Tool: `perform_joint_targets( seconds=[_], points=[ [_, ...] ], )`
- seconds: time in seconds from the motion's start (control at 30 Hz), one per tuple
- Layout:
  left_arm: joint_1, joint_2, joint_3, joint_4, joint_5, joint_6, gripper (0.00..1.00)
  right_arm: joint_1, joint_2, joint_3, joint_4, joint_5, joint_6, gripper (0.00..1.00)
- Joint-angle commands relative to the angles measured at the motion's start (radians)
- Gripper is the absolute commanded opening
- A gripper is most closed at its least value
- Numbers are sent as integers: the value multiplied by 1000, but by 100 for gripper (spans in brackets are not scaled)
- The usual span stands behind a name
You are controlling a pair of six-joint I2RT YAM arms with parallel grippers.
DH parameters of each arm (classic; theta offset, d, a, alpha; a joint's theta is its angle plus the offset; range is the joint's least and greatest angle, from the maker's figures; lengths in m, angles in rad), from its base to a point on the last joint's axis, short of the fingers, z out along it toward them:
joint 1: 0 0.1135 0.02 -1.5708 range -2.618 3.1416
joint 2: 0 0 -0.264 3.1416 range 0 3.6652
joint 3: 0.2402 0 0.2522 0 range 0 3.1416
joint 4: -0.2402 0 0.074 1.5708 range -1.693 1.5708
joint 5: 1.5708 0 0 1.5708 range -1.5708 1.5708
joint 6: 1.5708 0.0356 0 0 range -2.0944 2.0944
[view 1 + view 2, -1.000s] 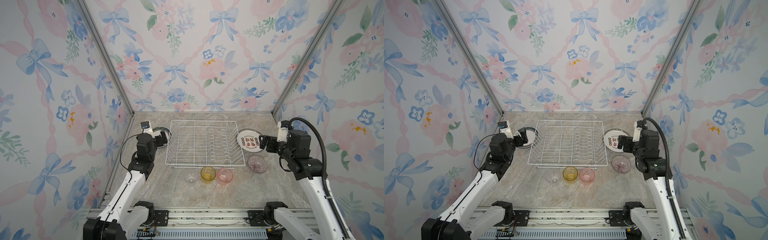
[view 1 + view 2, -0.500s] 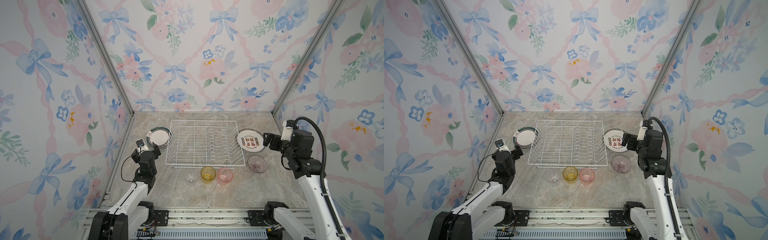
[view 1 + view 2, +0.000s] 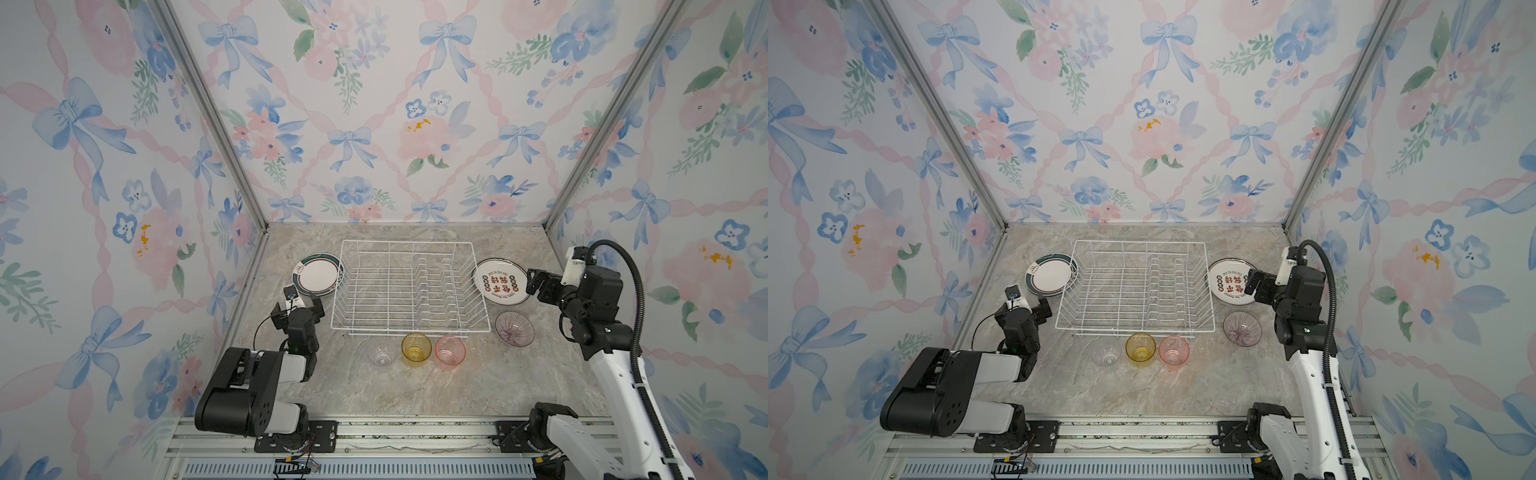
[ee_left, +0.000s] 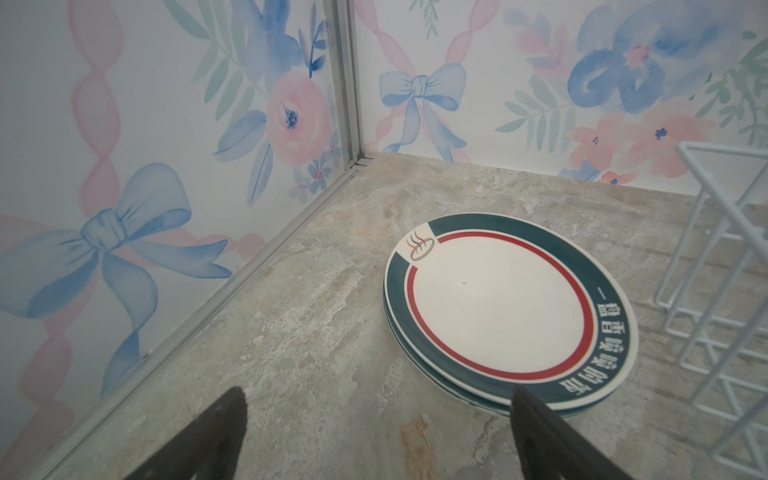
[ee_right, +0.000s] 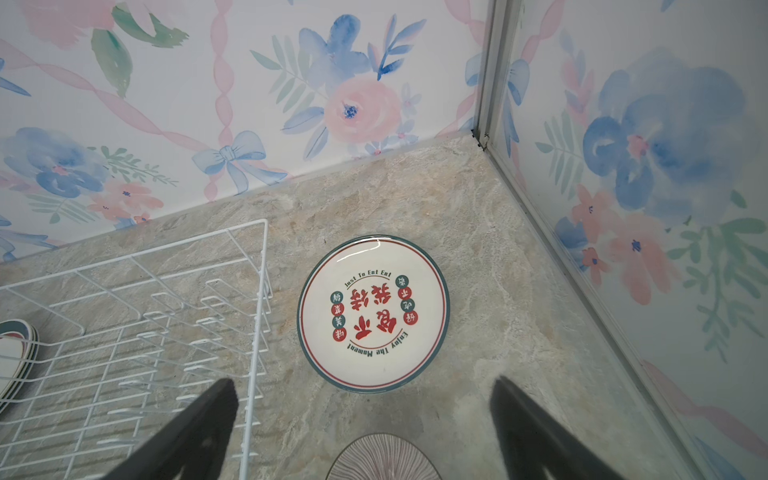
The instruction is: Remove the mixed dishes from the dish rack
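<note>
Both spread empty, left end effector (image 4: 376,392) and right end effector (image 5: 363,380) hang clear of the dish rack (image 3: 407,242).

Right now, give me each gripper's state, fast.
Left gripper: open, holding nothing.
Right gripper: open, holding nothing.

Setting: a lab robot cell dressed as a home kitchen. Three wall panels of pastel bow-and-flower wallpaper (image 3: 374,124) meet at bare aluminium corner posts (image 3: 219,124). Grey-beige marble-look tabletop (image 3: 374,390). Ribbed aluminium mounting rail (image 3: 415,430) along the near edge, with black arm-mount brackets (image 3: 296,436) bolted on. White wire dish rack (image 3: 409,286) gives the kitchen note.
</note>
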Motion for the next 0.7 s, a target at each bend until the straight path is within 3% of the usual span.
perform_joint_targets(
  seconds=[0.0,0.2,0.27,0.33,0.37,0.47,0.67],
  points=[
    [-30,20,26,98,30,85,98,-8,-25,-29,52,31,8,97],
    [-43,55,-11,212,92,134,98,-7,-57,-124,150,94,13,97],
    [-40,67,-64,309,141,140,98,-3,-61,-159,180,107,16,97],
    [-39,176,-99,534,180,189,98,10,-65,-210,240,129,8,97],
    [-67,180,-97,525,140,206,98,21,-66,-235,274,146,3,97],
    [-48,132,-64,385,159,168,98,75,-65,-340,448,229,-49,97],
    [-41,143,-58,394,165,168,98,165,38,-546,882,318,-103,97]
  ],
)
